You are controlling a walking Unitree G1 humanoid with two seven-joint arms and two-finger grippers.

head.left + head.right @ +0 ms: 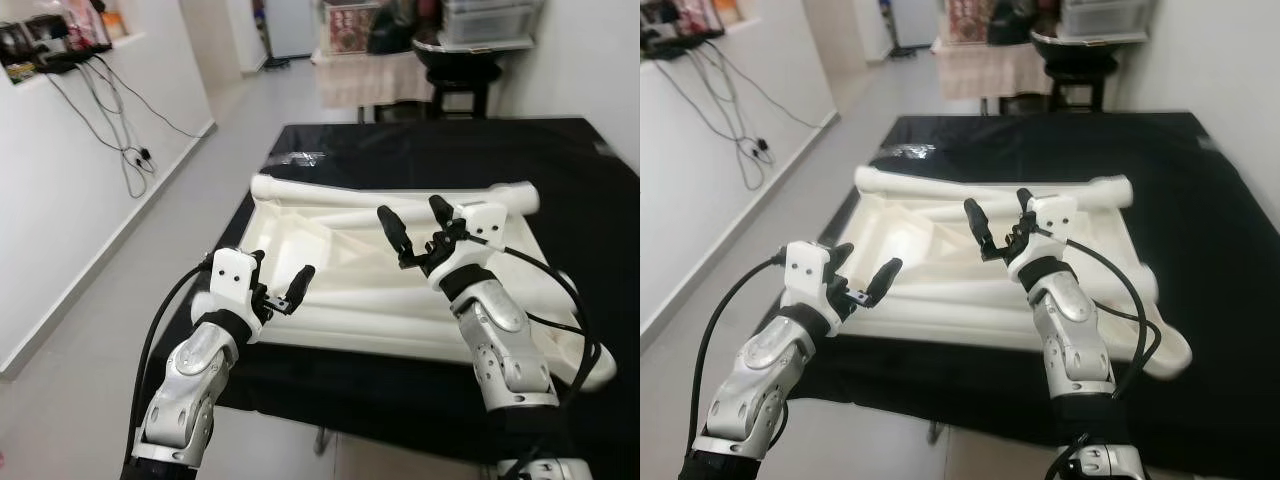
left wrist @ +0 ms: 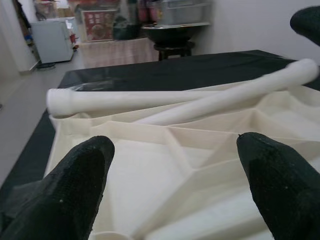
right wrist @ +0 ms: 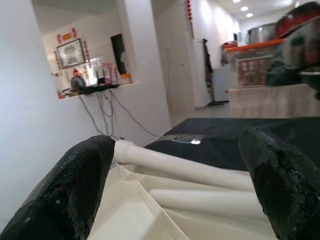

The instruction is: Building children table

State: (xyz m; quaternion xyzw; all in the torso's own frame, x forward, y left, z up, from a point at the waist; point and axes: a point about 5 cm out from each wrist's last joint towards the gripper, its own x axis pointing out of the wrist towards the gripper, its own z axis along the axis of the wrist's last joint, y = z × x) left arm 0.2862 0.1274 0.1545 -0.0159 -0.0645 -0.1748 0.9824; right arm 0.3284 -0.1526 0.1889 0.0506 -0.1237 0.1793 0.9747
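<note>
A black bench (image 1: 560, 160) carries a white plastic tabletop (image 1: 350, 290) lying underside up, its ribs showing. The tabletop's near-left corner sits close to the bench's left edge, while a broad strip of bare black surface runs along the far side and the right side. A white leg tube (image 1: 395, 195) lies across the tabletop's far edge, a second tube (image 2: 225, 100) slants just in front of it, and another tube (image 1: 590, 365) pokes out past the near-right corner.

The left claw (image 1: 280, 290) hovers at the tabletop's near-left edge, fingers (image 2: 75, 185) spread apart and holding nothing. The right claw (image 1: 415, 225) is raised above the middle of the tabletop, its fingers (image 3: 70, 185) also apart and empty, pointing toward the far tubes.

To the left of the bench lies open grey floor (image 1: 190, 220) up to a white wall (image 1: 60, 200) with dangling cables (image 1: 125, 140). Beyond the bench's far edge stand a stool (image 1: 460, 85) and a cloth-covered table (image 1: 375, 75).
</note>
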